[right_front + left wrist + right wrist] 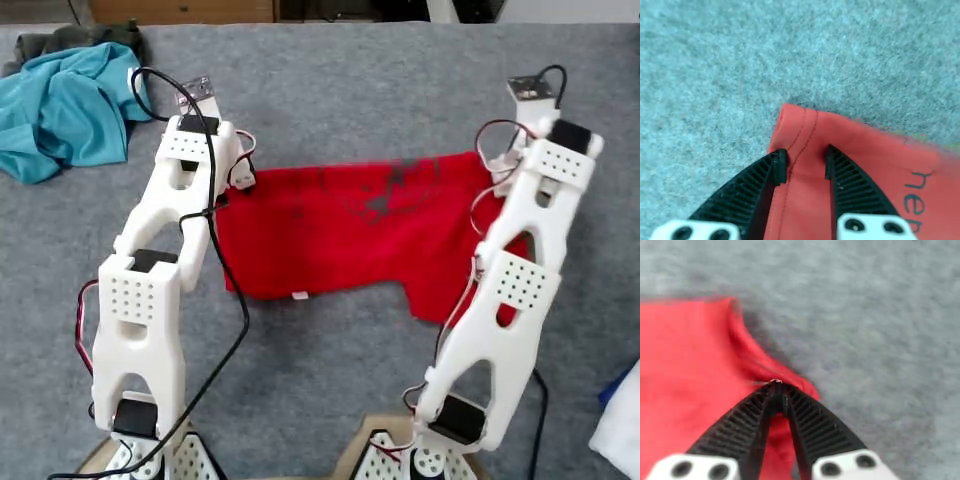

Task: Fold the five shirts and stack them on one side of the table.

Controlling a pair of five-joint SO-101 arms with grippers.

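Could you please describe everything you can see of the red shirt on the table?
The red shirt is soft knit fabric with a dark print and stitched hems. It lies mostly flat on the grey table cover, with a small white tag at its near edge. The left gripper stands open astride one hemmed corner; the right gripper is shut, pinching up a ridge at the opposite edge.

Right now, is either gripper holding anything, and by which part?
The right gripper pinches the red shirt at its edge; the left gripper is open over a hemmed corner.
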